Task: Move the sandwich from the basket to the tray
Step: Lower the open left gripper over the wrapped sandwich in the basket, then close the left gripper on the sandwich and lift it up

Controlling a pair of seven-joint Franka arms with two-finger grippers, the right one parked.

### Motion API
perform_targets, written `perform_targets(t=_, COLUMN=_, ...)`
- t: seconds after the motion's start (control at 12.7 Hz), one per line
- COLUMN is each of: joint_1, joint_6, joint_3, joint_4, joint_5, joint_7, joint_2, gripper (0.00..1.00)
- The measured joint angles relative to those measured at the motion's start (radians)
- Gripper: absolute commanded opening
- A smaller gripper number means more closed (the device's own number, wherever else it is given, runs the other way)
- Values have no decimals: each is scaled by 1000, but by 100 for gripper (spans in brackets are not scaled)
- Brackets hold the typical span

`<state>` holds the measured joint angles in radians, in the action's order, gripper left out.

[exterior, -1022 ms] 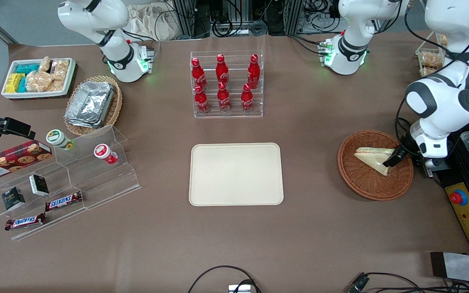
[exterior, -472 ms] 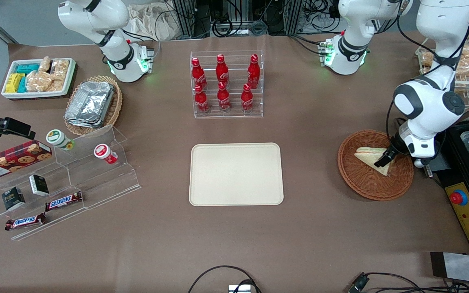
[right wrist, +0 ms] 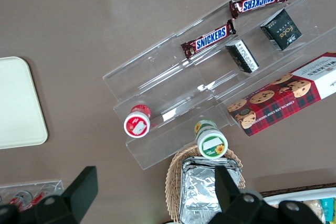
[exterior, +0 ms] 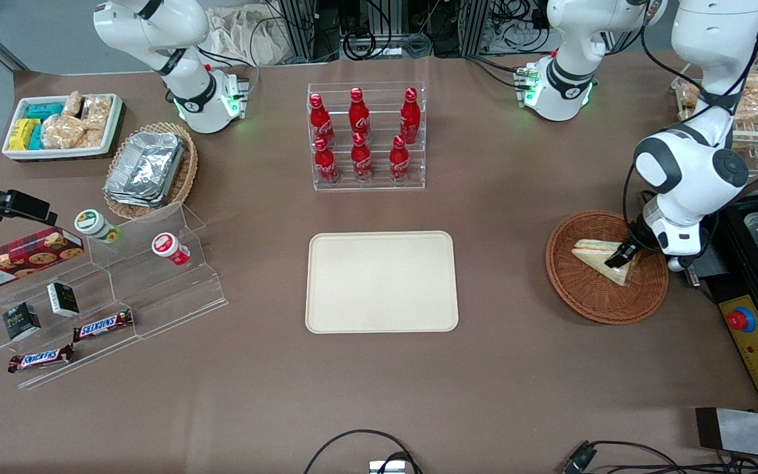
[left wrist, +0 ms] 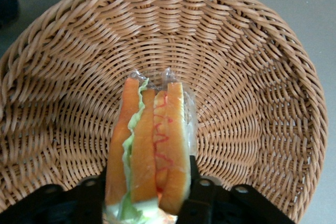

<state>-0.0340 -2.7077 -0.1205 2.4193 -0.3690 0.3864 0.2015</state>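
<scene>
Table clutter, front view: clear rack of red bottles (exterior: 366, 138) upper centre; stepped clear shelf (exterior: 122, 289) at left edge carrying two small tubs (exterior: 97, 226), a cookie box (exterior: 18, 257), two dark little boxes and two Snickers bars (exterior: 102, 324); above it a tan basket of foil containers (exterior: 149, 170) and a white bin of snacks (exterior: 63, 125). All of that sits toward the parked arm's end of the table, well apart from the work area. Black control box with a red button (exterior: 741, 320) at the right edge, just beside the basket. Nothing stands on the brown tabletop between basket and tray.

Tray (exterior: 381, 281): cream, rectangular, mid-frame, nothing on it.

Basket (exterior: 606, 266): round reddish-brown wicker, right of centre in the front view, toward the working arm's end.

Sandwich (exterior: 599, 255): triangular wedge in clear wrap, pale bread, lying in the basket. Wrist view shows the cut edge (left wrist: 149, 145): orange layers, green lettuce, red streaks.

Gripper (exterior: 619, 258): down inside the basket at the sandwich's wide end. Wrist view has a dark finger (left wrist: 197, 192) against each side of the wedge, so it's clamped on the sandwich. Arm elbow is bent above the basket, wrist angled down toward it.
</scene>
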Motion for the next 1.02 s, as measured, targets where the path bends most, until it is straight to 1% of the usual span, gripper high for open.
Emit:
perform_targets(t=0.31, joint_1=0, joint_6=0, joint_3=0, joint_4=0, joint_5=0, joint_7=-22, joint_2=-2, gripper=15)
perform_targets(t=0.63, joint_1=-1, joint_6=39, joint_3=2, joint_4=-9, joint_5=7, joint_7=-102, joint_2=-41, gripper=15)
perform_targets(t=0.71, joint_1=-2, joint_6=74, joint_3=2, joint_4=-15, joint_5=27, joint_7=-120, joint_2=-65, gripper=15)
perform_targets(t=0.87, joint_1=-2, joint_6=172, joint_3=2, joint_4=-40, joint_5=122, joint_7=-124, joint_2=-120, gripper=15)
perform_targets(t=1.02, joint_1=-3, joint_6=301, joint_3=2, joint_4=-93, joint_5=194, joint_7=-124, joint_2=-170, gripper=15)
